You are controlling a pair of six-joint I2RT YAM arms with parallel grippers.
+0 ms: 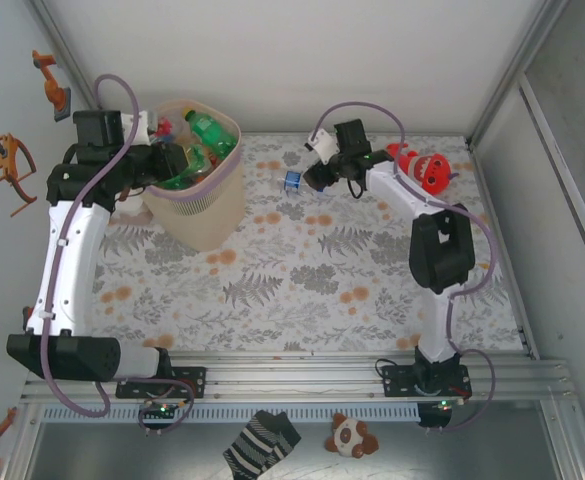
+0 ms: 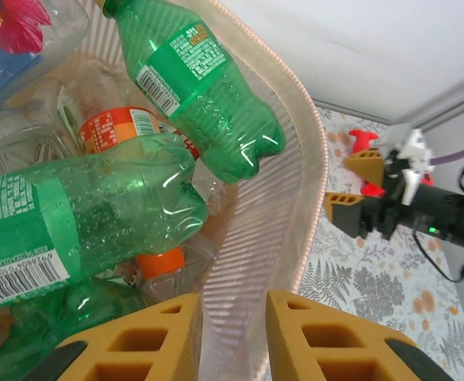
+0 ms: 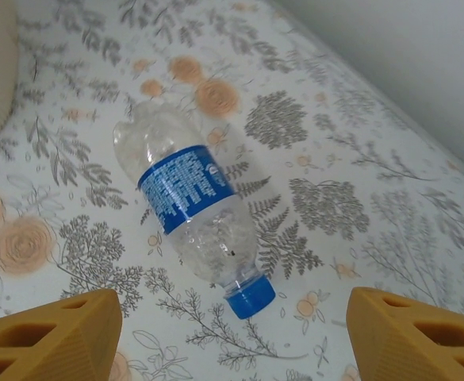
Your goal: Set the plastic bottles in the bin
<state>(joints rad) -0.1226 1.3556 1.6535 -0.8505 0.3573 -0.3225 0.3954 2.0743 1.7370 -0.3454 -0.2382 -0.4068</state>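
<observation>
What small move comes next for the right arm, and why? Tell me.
Probably lower the right gripper straight down onto the clear blue-labelled bottle. That bottle lies alone on the table, out of the bin, and sits between the open fingers but below them, so descending should bracket it before closing.
</observation>
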